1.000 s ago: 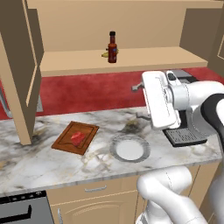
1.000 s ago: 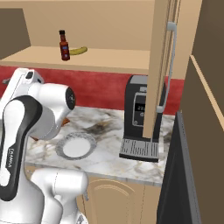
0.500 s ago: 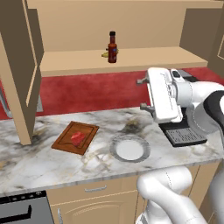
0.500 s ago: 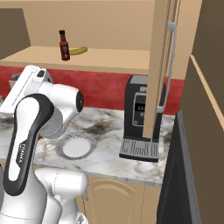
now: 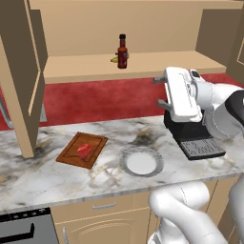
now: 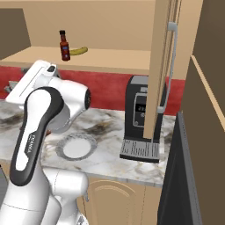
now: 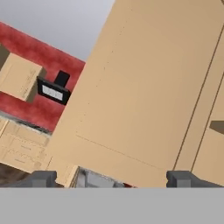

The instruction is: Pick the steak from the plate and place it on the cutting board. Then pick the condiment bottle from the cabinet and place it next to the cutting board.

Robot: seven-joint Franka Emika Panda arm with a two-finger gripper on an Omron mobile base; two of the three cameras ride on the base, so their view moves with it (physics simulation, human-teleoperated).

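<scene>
gripper (image 7: pixel 111 178): jaws wide apart, holding nothing, raised near the cabinet (image 5: pixel 143 64) shelf's front edge | steak (image 5: pixel 85 149): on cutting board (image 5: pixel 82 149), near counter's left end | plate (image 5: pixel 141 161): just right of board | condiment bottle (image 5: pixel 122 52): upright mid-shelf, banana (image 6: pixel 79 51) beside it

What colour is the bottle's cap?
Black. The condiment bottle shows it best in the left base view.
</scene>
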